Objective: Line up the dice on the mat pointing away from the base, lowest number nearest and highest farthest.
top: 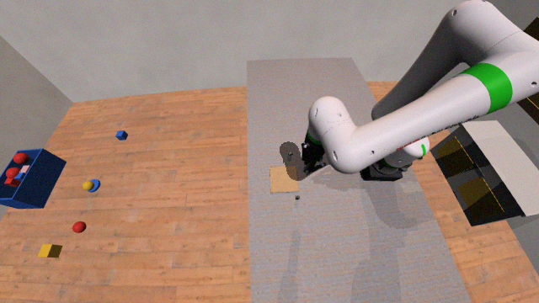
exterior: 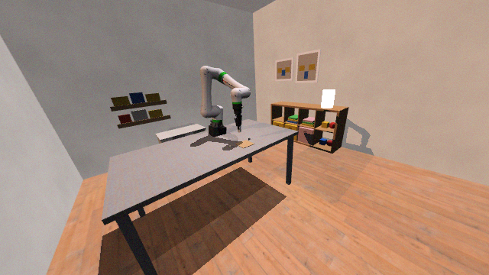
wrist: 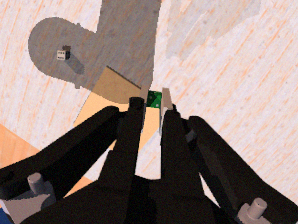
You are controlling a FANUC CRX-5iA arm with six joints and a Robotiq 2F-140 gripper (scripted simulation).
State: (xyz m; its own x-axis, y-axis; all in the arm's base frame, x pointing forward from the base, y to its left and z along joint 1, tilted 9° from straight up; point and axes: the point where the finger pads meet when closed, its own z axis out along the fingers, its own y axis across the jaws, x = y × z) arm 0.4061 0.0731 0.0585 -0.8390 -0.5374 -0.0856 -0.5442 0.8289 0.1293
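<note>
The green die (wrist: 155, 100) is pinched by the tool (top: 306, 173) (exterior: 239, 131) (wrist: 154, 97), raised above the surface (top: 337, 261) (exterior: 153, 172) (wrist: 240, 105). The mat (top: 280, 182) (exterior: 246, 144) (wrist: 92, 107) lies flat. Off it, on opposite sides, a white die (top: 290, 154) (wrist: 62, 54) and a dark die (top: 297, 197) (exterior: 249, 139) are observed.

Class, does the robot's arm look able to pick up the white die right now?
Probably not: its end effector is shut on the green die, though nothing visible blocks the way to the white die.
</note>
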